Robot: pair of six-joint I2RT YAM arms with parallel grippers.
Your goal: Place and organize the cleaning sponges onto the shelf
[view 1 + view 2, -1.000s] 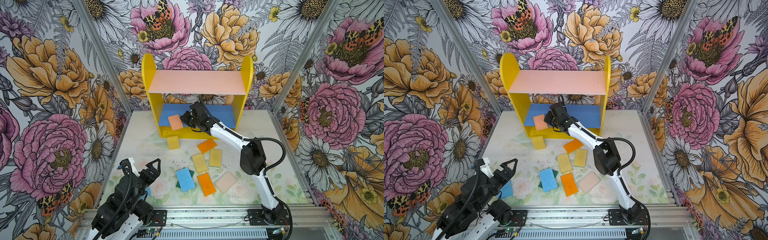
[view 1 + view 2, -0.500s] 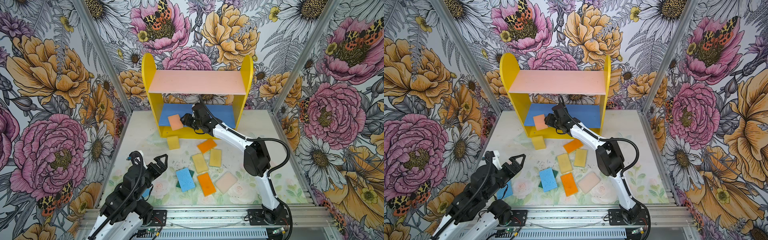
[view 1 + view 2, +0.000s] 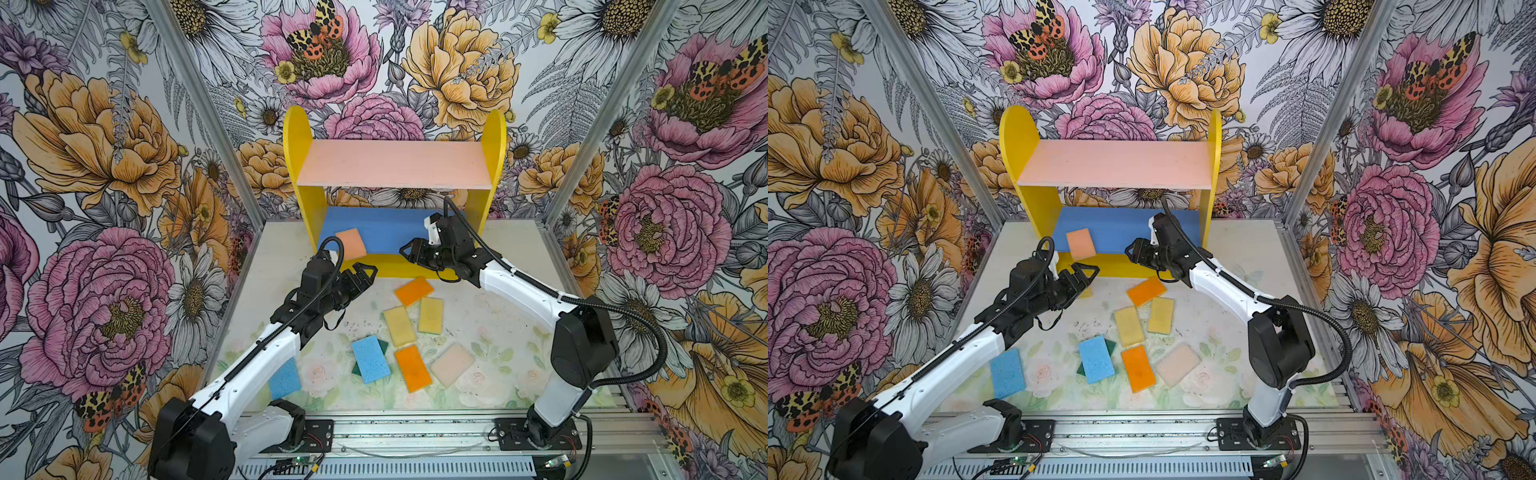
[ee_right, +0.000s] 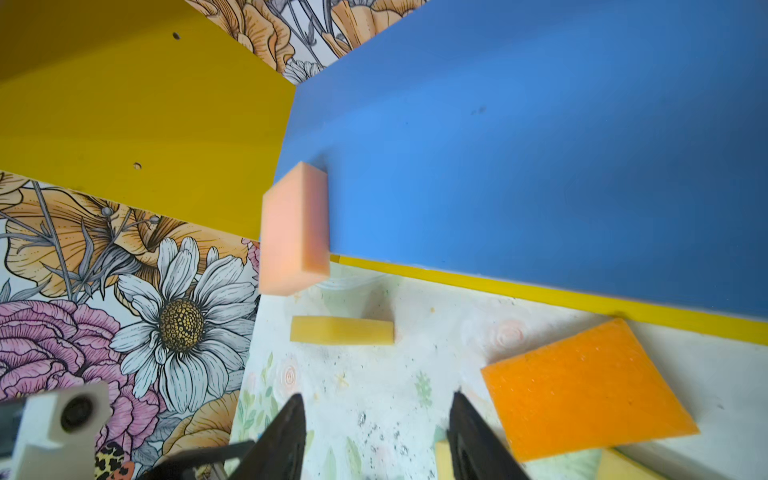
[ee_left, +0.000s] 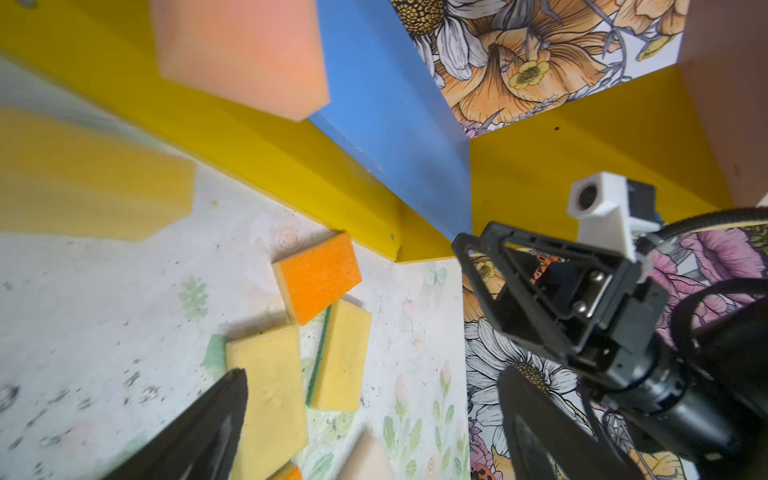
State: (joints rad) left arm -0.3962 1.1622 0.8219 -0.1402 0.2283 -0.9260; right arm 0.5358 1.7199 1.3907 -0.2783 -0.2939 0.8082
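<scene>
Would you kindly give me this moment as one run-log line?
left gripper: open, empty | right gripper: open, empty | peach sponge: on blue lower board, overhanging front edge | other sponges: on table

In both top views, a dark green sponge point(image 3: 383, 345) in front of the shelf point(image 3: 395, 168) lay almost wholly under a blue sponge point(image 3: 371, 359); only its corners showed. Farther from the shelf, the left arm point(image 3: 266, 353) covered one end of a second blue sponge point(image 3: 284, 379). The left gripper point(image 3: 365, 276) hid the small yellow sponge point(image 5: 83, 183) just before the shelf. In the left wrist view this sponge was blurred and cut by the edge. The peach sponge point(image 5: 241, 54) on the shelf was blurred there too, with one end cut off.
</scene>
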